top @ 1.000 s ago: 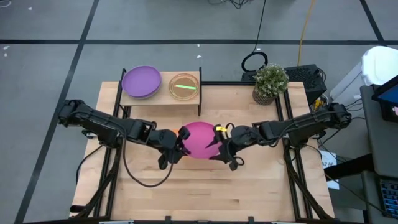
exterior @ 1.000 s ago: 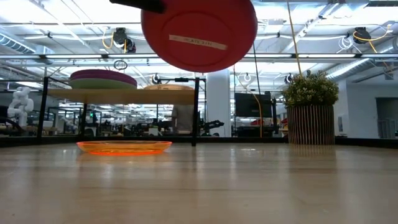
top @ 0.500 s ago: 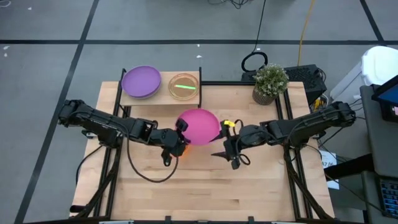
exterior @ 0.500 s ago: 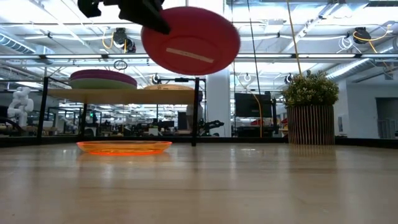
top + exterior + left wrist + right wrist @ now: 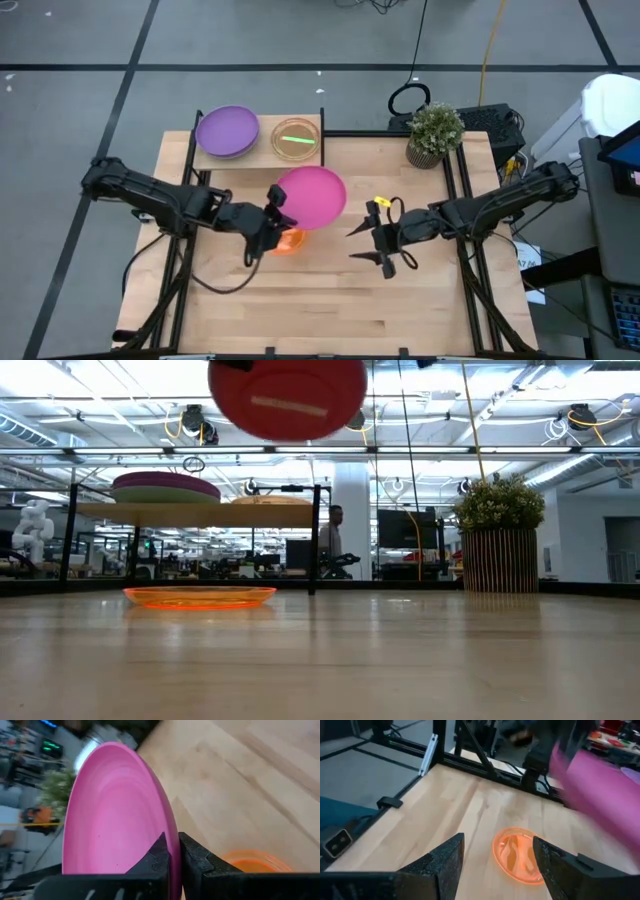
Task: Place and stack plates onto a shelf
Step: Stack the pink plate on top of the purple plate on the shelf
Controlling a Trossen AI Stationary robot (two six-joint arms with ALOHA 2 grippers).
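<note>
- Handover complete over the table's middle: the magenta plate [image 5: 311, 196], a second ago pinched between both arms, now hangs from the left gripper [image 5: 277, 207] alone, whose fingers are clamped tight on its rim.
- The right gripper [image 5: 372, 237] has let go and backed away toward its own side, jaws spread wide and holding nothing.
- The plate has travelled toward the shelf [image 5: 258, 158] at the far edge, where a purple plate [image 5: 227, 131] and an amber plate [image 5: 296, 138] already rest side by side; the likely next step is stacking the magenta one on the purple.
- An orange plate [image 5: 288, 240] lies on the table just under the left gripper, not yet taken up.
- The left wrist view alone shows the grip itself: two dark fingers [image 5: 195, 862] nipping the thin rim, the plate tilted on edge.
- The low view alone shows height: the magenta plate rides well above the shelf board, and the orange plate sits flat on the table.
- The right wrist view confirms empty open fingers above the orange plate.
</note>
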